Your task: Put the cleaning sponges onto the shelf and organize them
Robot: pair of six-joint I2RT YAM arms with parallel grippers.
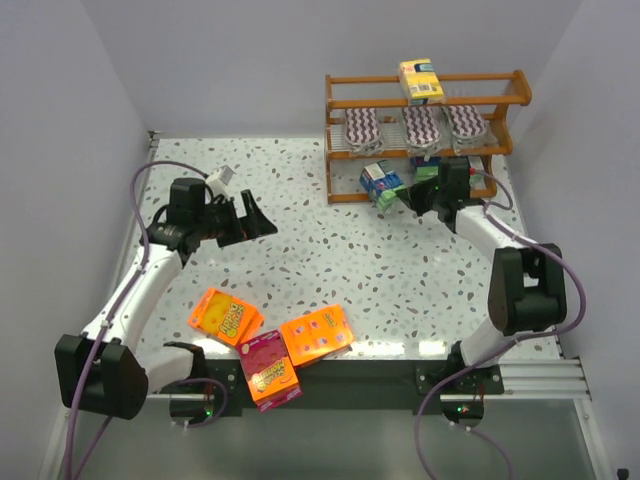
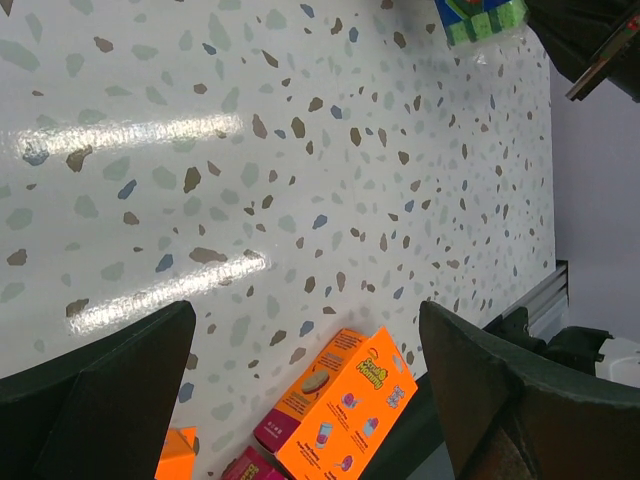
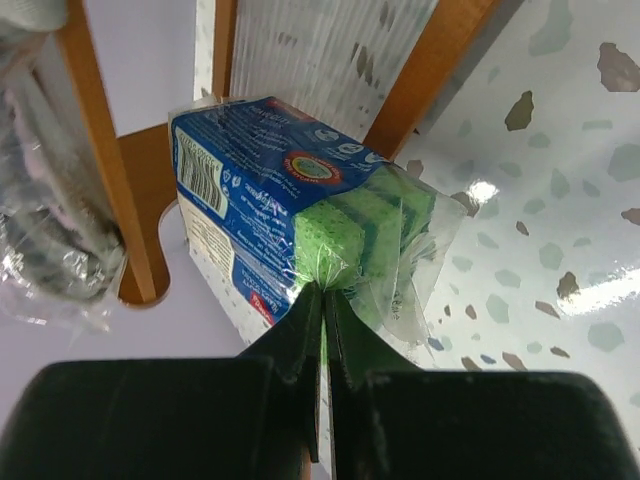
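Clamped tight with the right claw [image 3: 322,300] on the crimped wrap end of a blue-green sponge pack [image 3: 300,200], likely for pushing it endwise into the shelf's [image 1: 430,103] bottom tier, upper right of the overhead view. Parked centre-left with left claw [image 1: 262,218] spread and empty, probably clear of the work.

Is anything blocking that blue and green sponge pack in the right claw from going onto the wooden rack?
Nothing visible does. The right gripper pinches the blue-green pack by its wrap at the shelf's bottom tier. What shows of the grid behind it looks bare.
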